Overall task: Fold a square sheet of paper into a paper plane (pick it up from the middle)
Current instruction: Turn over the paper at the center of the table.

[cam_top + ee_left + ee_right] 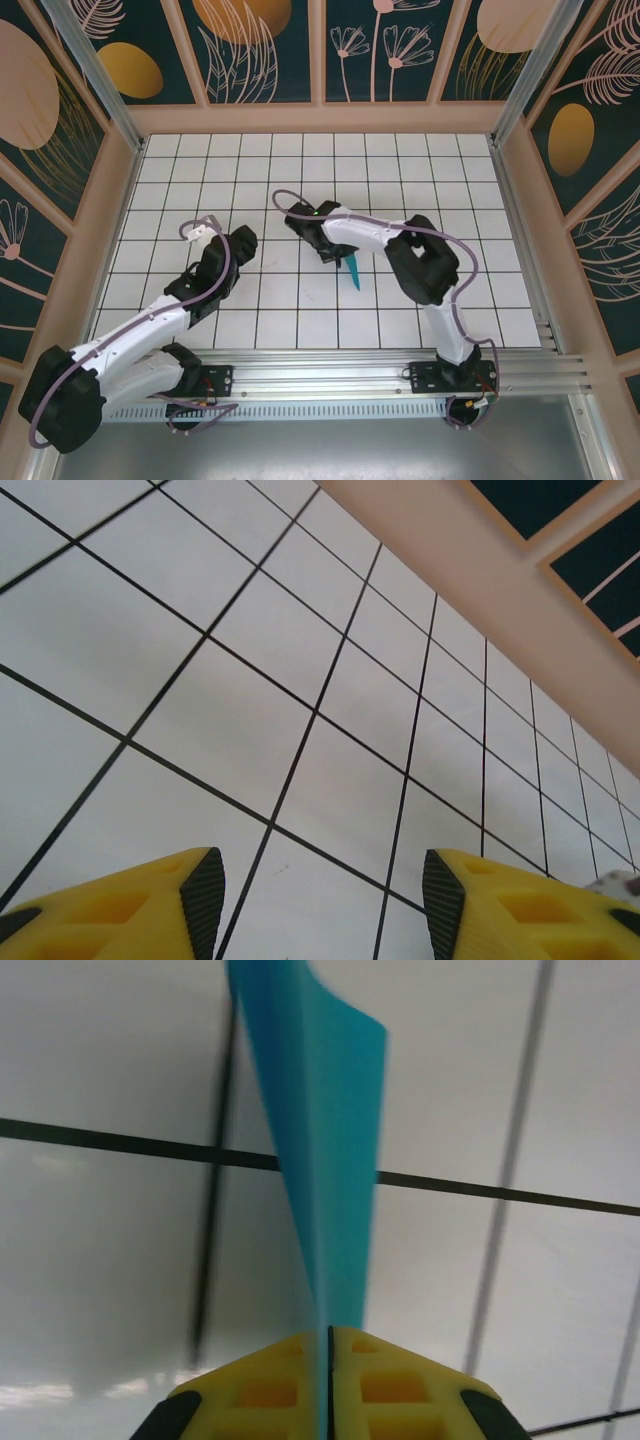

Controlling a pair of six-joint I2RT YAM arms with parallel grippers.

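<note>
Right gripper near the centre of the tiled table, jaws pressed together, pinching the teal paper plane by one end, tip slanting toward five o'clock. Left gripper at nine o'clock, jaws spread apart above the tiles.

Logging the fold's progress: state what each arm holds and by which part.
Right arm's fingers pinch the paper plane at one end, the rest jutting out. Left arm's fingers hold nothing.

I see the surface as white squares ruled by thin black lines, with a soft sheen. Ahead of my left gripper the grid reaches a pale peach rim. Beneath my right gripper, two lines cross.
</note>
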